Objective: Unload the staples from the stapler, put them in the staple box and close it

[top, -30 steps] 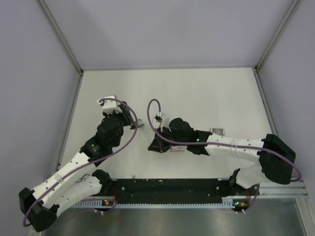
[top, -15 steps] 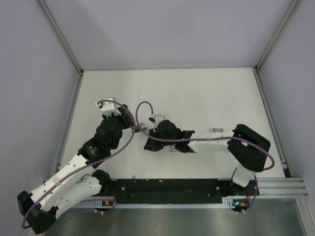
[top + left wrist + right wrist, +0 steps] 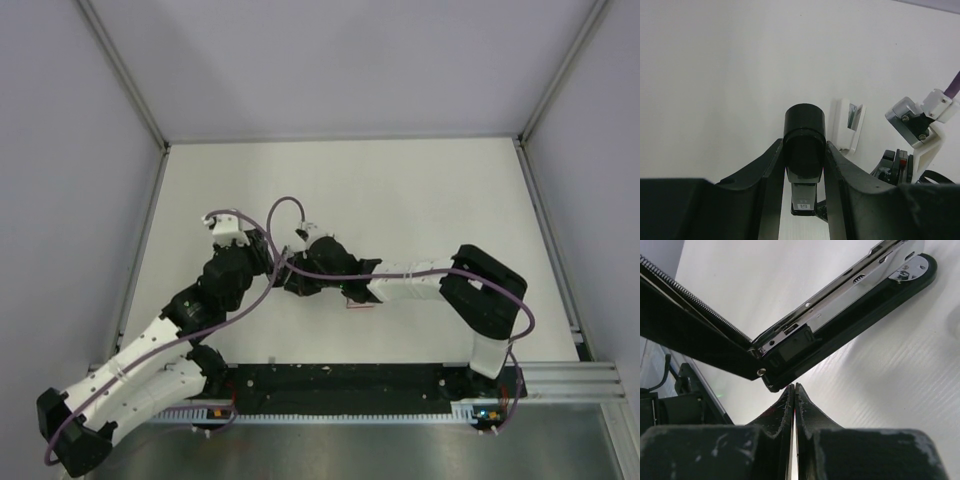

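Left gripper [image 3: 805, 150] clamped the stapler [image 3: 804, 131] by its sides; from the right wrist its long axis ran lower left to upper right, cover [image 3: 690, 325] hinged open; right gripper [image 3: 794, 388] closed, empty, beside the hinge; staples not discernible.

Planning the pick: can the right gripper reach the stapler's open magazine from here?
Probably yes. The left gripper holds the stapler with its lid swung up, and the bare magazine lies just beyond the right gripper, nothing between. Its jaws are shut, though, so they must open first.
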